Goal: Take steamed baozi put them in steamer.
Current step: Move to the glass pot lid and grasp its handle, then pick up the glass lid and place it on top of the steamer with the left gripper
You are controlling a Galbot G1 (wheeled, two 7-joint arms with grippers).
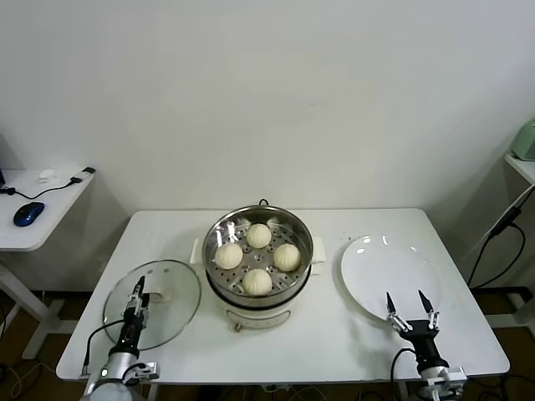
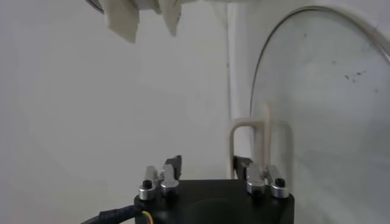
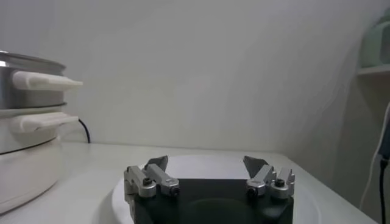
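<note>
All four baozi [image 1: 257, 257] sit in the steamer [image 1: 219, 230]; loading looks finished.
Right gripper [image 1: 411, 304] spread, at near edge of plate; left gripper [image 1: 136, 295] spread; no next grasp seems needed.

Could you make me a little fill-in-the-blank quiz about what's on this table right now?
1. The number of steamed baozi lying in the steamer is ____.
2. The white plate beside the steamer holds ____ buns.
3. The glass lid lies flat on the ____, at the left gripper.
4. The fingers of the right gripper, at the plate's near edge, are ____.

Missing words: four; no; table; open
</note>
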